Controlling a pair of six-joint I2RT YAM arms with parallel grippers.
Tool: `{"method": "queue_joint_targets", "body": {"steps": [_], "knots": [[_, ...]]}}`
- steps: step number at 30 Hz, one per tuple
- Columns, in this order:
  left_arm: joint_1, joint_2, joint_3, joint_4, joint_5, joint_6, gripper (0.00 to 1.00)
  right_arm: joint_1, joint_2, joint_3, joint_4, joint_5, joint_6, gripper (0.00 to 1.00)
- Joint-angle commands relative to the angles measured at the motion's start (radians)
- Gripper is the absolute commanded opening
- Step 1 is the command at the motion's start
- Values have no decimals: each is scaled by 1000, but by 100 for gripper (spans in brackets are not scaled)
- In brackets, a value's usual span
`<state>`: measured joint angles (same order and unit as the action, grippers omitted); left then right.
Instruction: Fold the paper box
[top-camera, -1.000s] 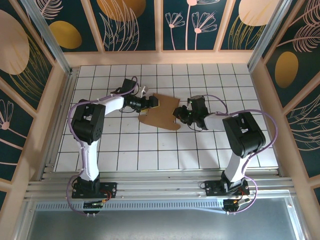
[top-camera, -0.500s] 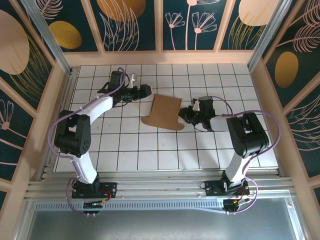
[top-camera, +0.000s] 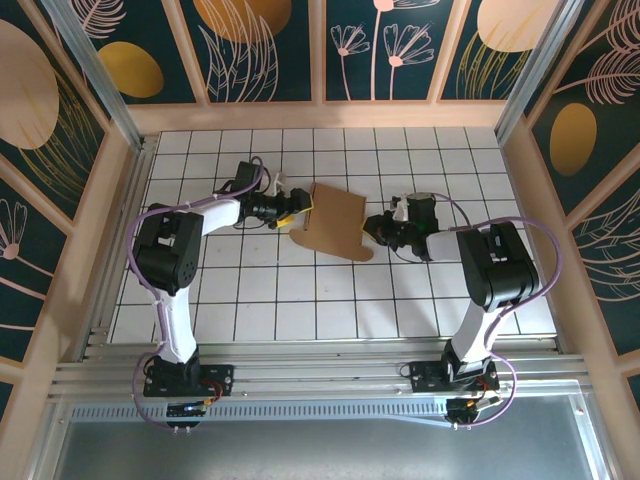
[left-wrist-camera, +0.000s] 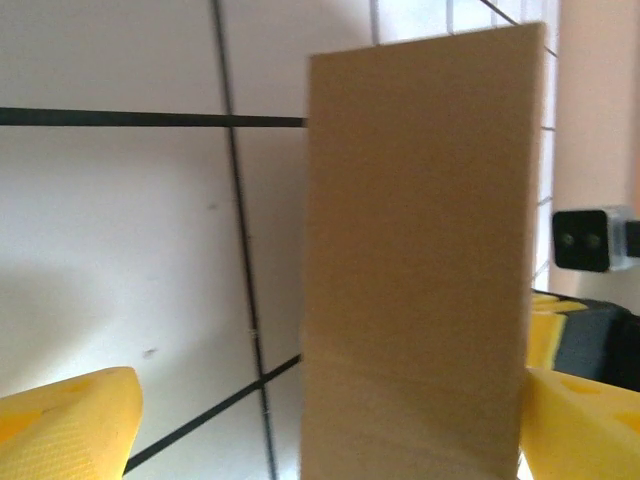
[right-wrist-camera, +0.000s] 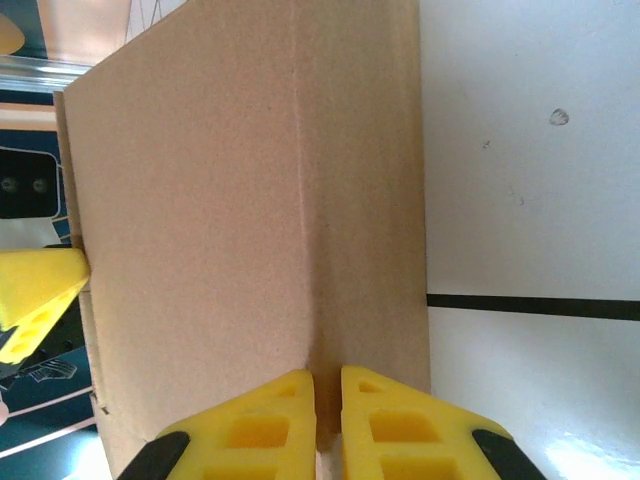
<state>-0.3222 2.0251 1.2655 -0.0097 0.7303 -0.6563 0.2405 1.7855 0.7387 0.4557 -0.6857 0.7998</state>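
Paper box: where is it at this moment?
In the top view the paper box lies mid-table on the white tiles, between the arms: left gripper open around its left edge, right gripper pinching its right edge.

Left arm (top-camera: 168, 255), right arm (top-camera: 495, 270): white links, black joints, lilac cables; yellow foam fingers (right-wrist-camera: 262, 425) with moulded recesses.

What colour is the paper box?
Plain brown, with no print or markings. The paper box shows best in the right wrist view.
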Motion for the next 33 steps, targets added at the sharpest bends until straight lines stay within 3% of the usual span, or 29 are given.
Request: {"method": "queue_joint_targets", "body": {"steps": [1, 5, 11, 15, 20, 23, 25, 30, 33], "knots": [[-14, 38, 6, 100, 111, -43, 94, -5, 38, -22, -16, 4, -28, 12], [-36, 60, 6, 204, 183, -113, 88, -5, 36, -16, -27, 7, -38, 12], [-48, 62, -4, 265, 200, -205, 65, -2, 22, -6, -42, 14, -63, 15], [-48, 8, -40, 290, 121, -322, 48, -2, -79, 20, -99, 70, -136, 39], [-48, -61, -77, 298, 52, -524, 40, 13, -337, 94, -256, 287, -366, 62], [-48, -112, -113, 324, 14, -663, 40, 94, -483, 108, -265, 393, -588, 80], [-48, -154, -134, 297, -27, -748, 40, 213, -571, 82, -230, 488, -847, 94], [-49, -241, -156, 184, -84, -886, 39, 446, -699, -86, -57, 589, -1482, 99], [-50, -277, -160, 134, -88, -917, 39, 504, -658, -91, -50, 672, -1704, 99]]}}
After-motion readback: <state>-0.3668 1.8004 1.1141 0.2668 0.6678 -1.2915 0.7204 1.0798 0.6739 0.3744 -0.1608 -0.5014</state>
